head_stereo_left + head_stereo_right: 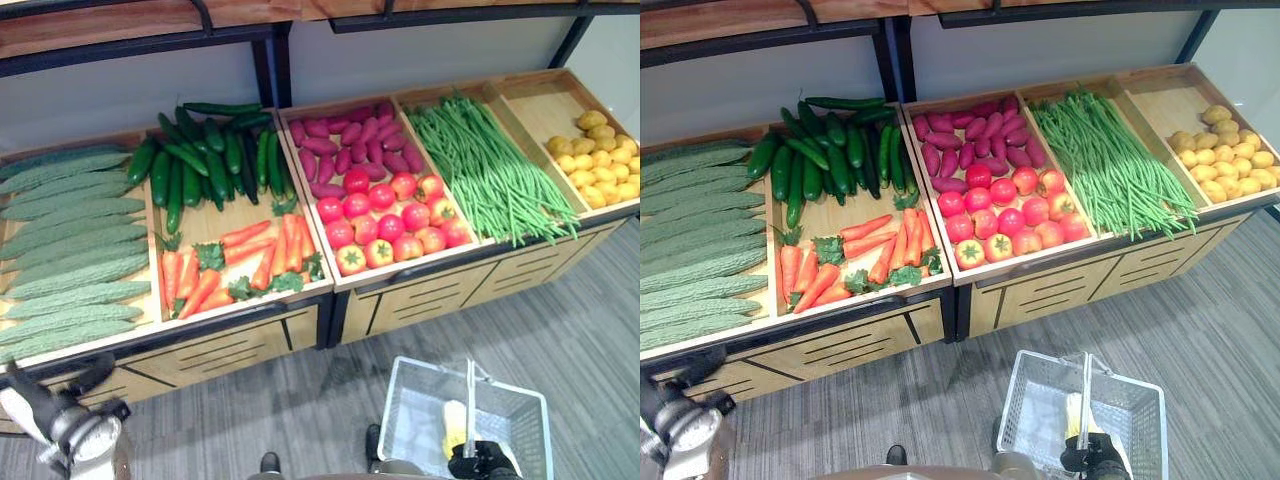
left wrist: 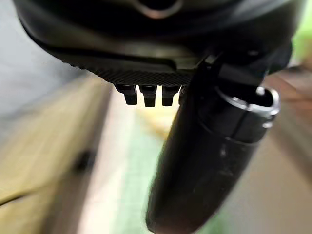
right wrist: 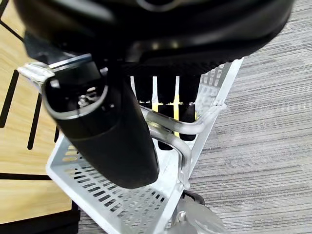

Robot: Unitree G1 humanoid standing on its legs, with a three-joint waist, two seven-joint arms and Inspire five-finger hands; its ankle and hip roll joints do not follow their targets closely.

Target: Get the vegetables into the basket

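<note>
A wooden display stand [image 1: 250, 345] with black-slotted front panels stands on grey striped carpet [image 1: 580, 330], beneath what looks like a dark-framed wooden shelf [image 1: 120, 30].

Yellow item [image 1: 455, 428] in basket [image 1: 415, 400] partly hidden behind right hand [image 1: 480, 462]; type unclear. Basket's near end cut off. Surroundings past left hand [image 2: 195, 161] blurred.

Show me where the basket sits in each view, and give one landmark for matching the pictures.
Left eye view: basket at the bottom, right of centre, on the floor.
Right eye view: basket at the bottom, right of centre.
Left wrist view: I cannot make out the basket.
Right wrist view: basket fills the middle, its handle in the right hand.
Shared landmark: the basket's metal handle.
</note>
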